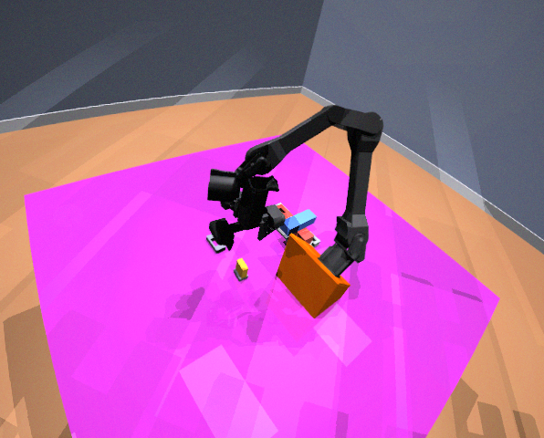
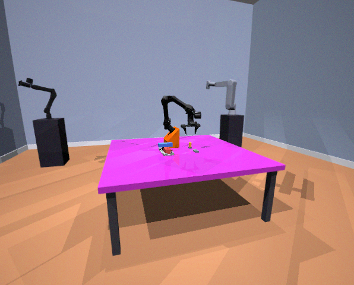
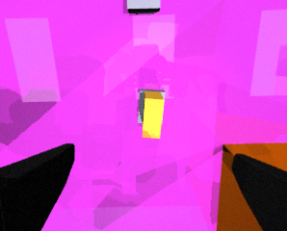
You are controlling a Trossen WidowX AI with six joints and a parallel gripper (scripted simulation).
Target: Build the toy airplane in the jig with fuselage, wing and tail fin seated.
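The yellow tail fin (image 1: 242,267) (image 2: 189,143) (image 3: 153,115) stands upright in a small grey holder (image 3: 142,110). My gripper (image 1: 245,242) (image 2: 190,133) (image 3: 154,156) is open and empty, high above the table near the fin, which shows between the fingers in the wrist view. The red fuselage (image 1: 305,234) (image 2: 167,150) lies in the pale cradle (image 1: 316,242) (image 2: 171,154). The blue wing (image 1: 305,218) (image 2: 165,144) lies crosswise on top of the fuselage. Whether the wing's tab is fully down is hidden. The arm partly covers the cradle in the top view.
A second grey holder (image 1: 219,248) (image 2: 196,150) (image 3: 143,6), with nothing in it, lies on the magenta table (image 1: 121,283) (image 2: 220,162) near the fin. The orange arm base (image 1: 305,276) (image 2: 174,140) (image 3: 259,188) stands beside the cradle.
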